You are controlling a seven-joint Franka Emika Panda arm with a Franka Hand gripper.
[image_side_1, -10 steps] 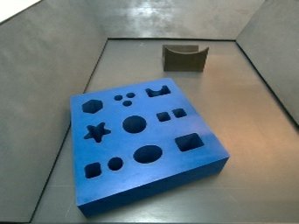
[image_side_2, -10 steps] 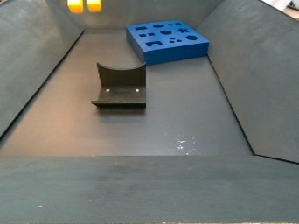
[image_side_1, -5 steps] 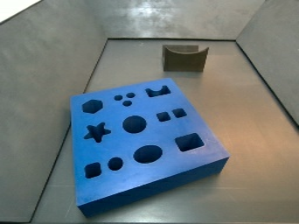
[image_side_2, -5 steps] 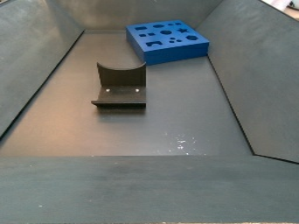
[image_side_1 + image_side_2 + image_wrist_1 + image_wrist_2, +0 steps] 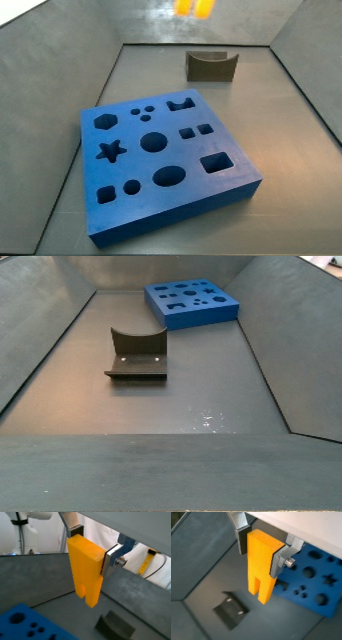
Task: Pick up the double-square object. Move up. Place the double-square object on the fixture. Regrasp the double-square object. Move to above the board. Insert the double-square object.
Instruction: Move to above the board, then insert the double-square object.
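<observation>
In both wrist views my gripper [image 5: 92, 546] [image 5: 262, 549] is shut on the upper part of the double-square object [image 5: 85, 572] [image 5: 261, 569], a bright yellow-orange bar hanging upright with its grooved end down. The silver fingers [image 5: 112, 558] [image 5: 279, 559] press its two sides. The bar hangs high in the air over the floor between the blue board [image 5: 319, 587] [image 5: 10, 631] and the dark fixture [image 5: 231, 610] [image 5: 117, 626]. In a side view only the bar's lower end [image 5: 194, 8] shows, at the top edge above the fixture [image 5: 211, 67]; the gripper itself is out of frame there.
The board [image 5: 181, 155] [image 5: 201, 318] lies flat in a grey walled bin, its shaped holes facing up. The fixture [image 5: 138, 356] stands apart from it on the bin floor. Sloping bin walls rise on all sides.
The bar's tip has left the top edge of one side view and has come into the top edge of the other. The board and fixture have not moved.
</observation>
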